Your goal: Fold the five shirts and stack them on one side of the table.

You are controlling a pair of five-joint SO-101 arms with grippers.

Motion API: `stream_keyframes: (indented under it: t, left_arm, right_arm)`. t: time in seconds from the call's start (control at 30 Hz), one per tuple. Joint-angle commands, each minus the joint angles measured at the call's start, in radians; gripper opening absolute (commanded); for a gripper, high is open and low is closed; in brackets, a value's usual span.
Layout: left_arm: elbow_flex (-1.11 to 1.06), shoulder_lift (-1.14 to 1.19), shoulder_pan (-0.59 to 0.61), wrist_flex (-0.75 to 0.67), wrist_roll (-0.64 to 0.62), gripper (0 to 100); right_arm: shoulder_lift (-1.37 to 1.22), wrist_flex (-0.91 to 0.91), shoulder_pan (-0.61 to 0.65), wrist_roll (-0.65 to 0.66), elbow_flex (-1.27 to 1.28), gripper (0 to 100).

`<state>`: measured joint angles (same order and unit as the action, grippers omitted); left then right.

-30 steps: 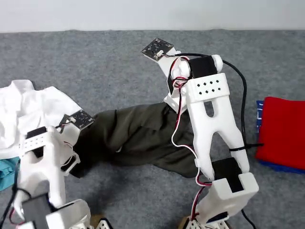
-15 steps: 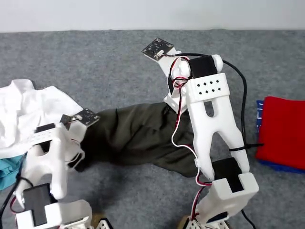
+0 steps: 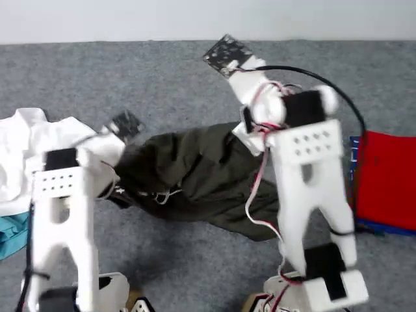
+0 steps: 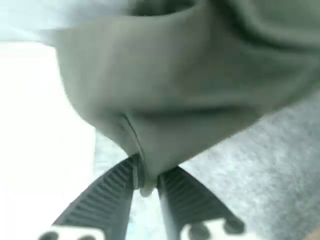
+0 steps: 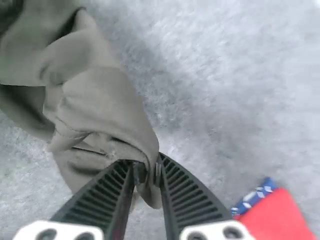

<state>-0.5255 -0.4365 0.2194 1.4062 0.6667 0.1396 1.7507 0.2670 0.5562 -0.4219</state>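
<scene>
1. Fingers on my left come first: my left fingers (image 4: 131, 175), black with ribbed inner faces, are pinched almost together on a seamed edge of the olive shirt (image 4: 190, 100). Only the thickness of the cloth lies between them. Past the tips the fabric swells into a smooth, rounded fold.
2. At the far left of the surface (image 3: 130, 71), a grey sheet with a felt-like nap, the white shirt (image 3: 26, 149) lies crumpled in soft ridges. A strip of teal shirt (image 3: 10, 231) shows at its near edge.
3. My left arm (image 3: 62, 208), blocky white plastic, stands between the white shirt and the left end of the olive shirt.
4. The olive shirt (image 3: 195, 172) lies across the middle of the surface as a long, slumped band between my two arms. It is matte and heavily wrinkled, with deep creases.
5. My right arm (image 3: 312, 182), of the same white plastic with red and white wires along it, rises over the shirt's right end.
6. My right fingers (image 5: 129, 175), also black and ribbed, are closed on a bunched edge of the olive shirt. The cloth drapes over their tips in a rounded lobe.
7. At the right edge the red shirt (image 3: 387, 182) sits folded into a flat rectangle with soft corners. It rests on a blue patterned cloth (image 3: 354, 153) whose edge shows along its left and near sides.
</scene>
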Motion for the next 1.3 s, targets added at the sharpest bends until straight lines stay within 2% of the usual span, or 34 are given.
stream_keyframes:
  t: [0.0, 0.2, 0.33, 0.5, 0.8, 1.0, 1.13, 1.27]
  left_arm:
    - [0.193, -0.132, 0.008, 0.031, -0.049, 1]
    - [0.487, -0.161, 0.035, 0.023, -0.107, 1]
    - [0.633, -0.161, 0.074, -0.061, -0.114, 1]
    - [0.746, -0.164, 0.094, -0.152, -0.114, 1]
    - [0.975, -0.169, 0.094, -0.158, -0.114, 1]
    - [1.116, -0.17, 0.094, -0.152, -0.114, 1]
    - [1.171, -0.17, 0.094, -0.149, -0.114, 1]
    - [1.208, -0.17, 0.087, -0.08, -0.109, 1]
  right_arm:
    - [0.156, -0.038, -0.081, 0.068, -0.061, 0.9]
    - [0.326, -0.236, -0.2, 0.242, -0.061, 0.9]
    - [0.398, -0.404, -0.268, 0.331, -0.061, 0.9]
    - [0.452, -0.591, -0.329, 0.394, -0.061, 1.0]
    - [0.542, -0.868, -0.397, 0.482, -0.061, 1.0]
    - [0.607, -0.947, -0.47, 0.523, -0.061, 1.0]
    - [0.641, -0.94, -0.564, 0.528, -0.061, 1.0]
    - [0.657, -0.92, -0.668, 0.528, -0.06, 1.0]
